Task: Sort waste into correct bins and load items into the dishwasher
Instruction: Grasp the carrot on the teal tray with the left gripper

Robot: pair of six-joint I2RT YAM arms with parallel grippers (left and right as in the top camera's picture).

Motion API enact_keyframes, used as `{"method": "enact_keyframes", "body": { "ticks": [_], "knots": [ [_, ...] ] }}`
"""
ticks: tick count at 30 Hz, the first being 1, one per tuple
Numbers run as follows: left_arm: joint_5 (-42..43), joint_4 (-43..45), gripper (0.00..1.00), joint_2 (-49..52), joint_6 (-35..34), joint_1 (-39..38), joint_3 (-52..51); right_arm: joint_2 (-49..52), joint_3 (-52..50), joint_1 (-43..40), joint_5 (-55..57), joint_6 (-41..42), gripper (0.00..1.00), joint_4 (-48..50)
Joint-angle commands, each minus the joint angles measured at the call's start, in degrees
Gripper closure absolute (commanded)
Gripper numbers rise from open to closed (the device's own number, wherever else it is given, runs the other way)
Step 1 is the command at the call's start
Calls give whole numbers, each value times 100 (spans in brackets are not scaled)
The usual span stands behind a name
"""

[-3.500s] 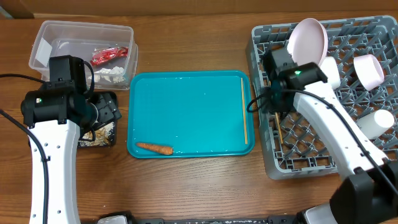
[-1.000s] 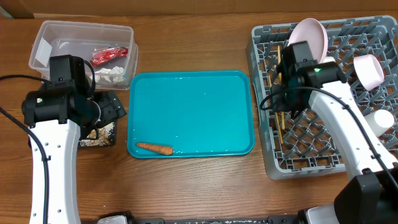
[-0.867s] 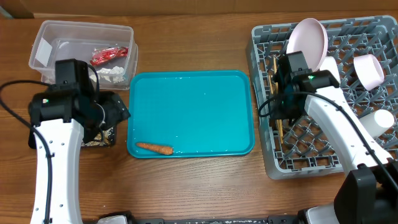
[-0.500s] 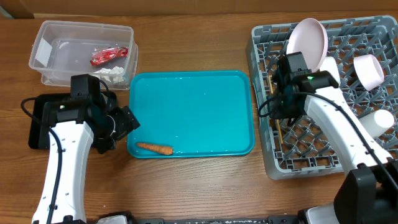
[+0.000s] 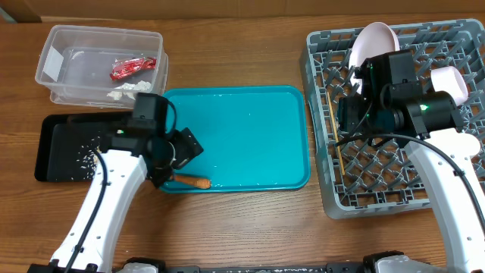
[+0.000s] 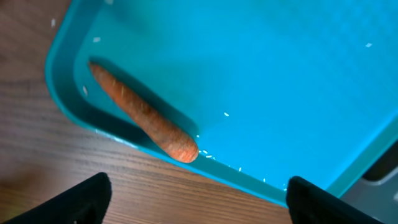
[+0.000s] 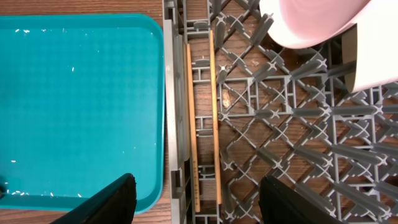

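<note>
On the wooden table (image 5: 242, 227) your left gripper (image 6: 199, 193) gapes wide over the carrot (image 6: 140, 112) at 7 o'clock on the teal tray (image 5: 242, 129), your right gripper (image 7: 199, 196) wide above the chopsticks (image 7: 214, 112); the label (image 5: 50, 67) on the clear tub (image 5: 98, 31) is unreadable.

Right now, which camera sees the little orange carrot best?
The left wrist view: the carrot is big and whole, lying in a corner of the teal tray. The overhead view shows it only small, by the tray's front edge. The right wrist view doesn't show it.
</note>
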Motion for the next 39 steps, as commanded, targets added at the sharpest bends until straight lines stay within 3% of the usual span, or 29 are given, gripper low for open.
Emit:
{"method": "enact_keyframes", "body": {
  "ticks": [1,5,12,24,29,33,39],
  "knots": [
    [-455,17,7,2,-1038,-302,-94,-15,50,-22,-31,24,34,13],
    [-787,72,4,24,-1458,-520,-214,-15,50,-22,-31,24,34,-4],
    [-820,883,4,638,-1469,-553,-737,-15,50,-22,-157,22,33,-7],
    [-435,1513,5,1989,-1462,-553,-741,-15,50,-22,-157,22,33,-9],
    [-439,1716,31,2026,-1443,-553,-741,-15,50,-22,-160,22,33,-13],
    [-483,1757,69,2026,-1305,-551,-741,-15,50,-22,-157,22,33,-31],
    [-481,1958,90,2022,-710,-376,-660,-15,50,-22,-157,20,33,-31]
  ]
}}
